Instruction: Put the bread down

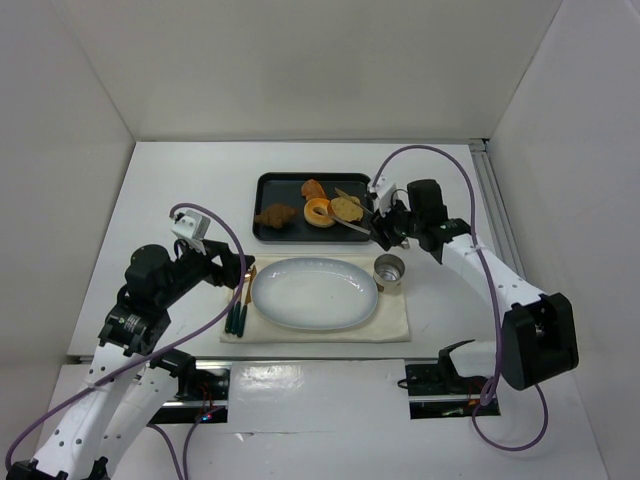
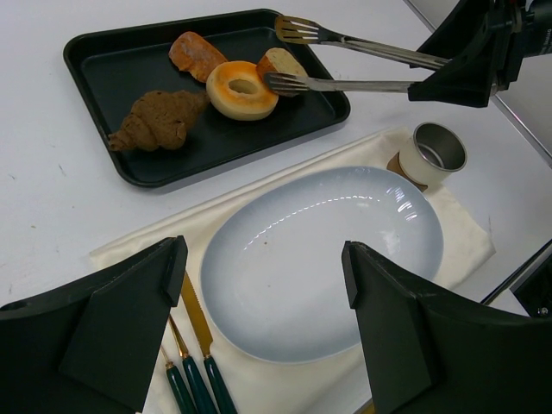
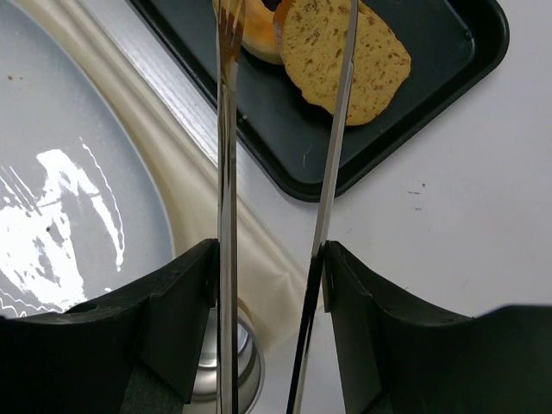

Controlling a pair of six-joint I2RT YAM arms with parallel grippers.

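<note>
Two fork-tipped arms of the tongs (image 2: 362, 65), gripped by the half-closed right claw (image 3: 269, 254), straddle the bread (image 3: 345, 56), a flat oval slice, pale tan with golden-brown crust, lying in the black tray (image 1: 270, 190) against the orange doughnut (image 1: 319, 212). Seemingly the pick-up is in hand: next, squeeze the tongs onto the slice, lift, and carry it to the white plate (image 1: 300, 300); the left claw (image 1: 235, 270) hangs wide open, empty.

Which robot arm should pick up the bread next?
Right. The right fingers grip tongs whose tips are at the bread on the tray. The left fingers are open, empty and far back by the plate.
</note>
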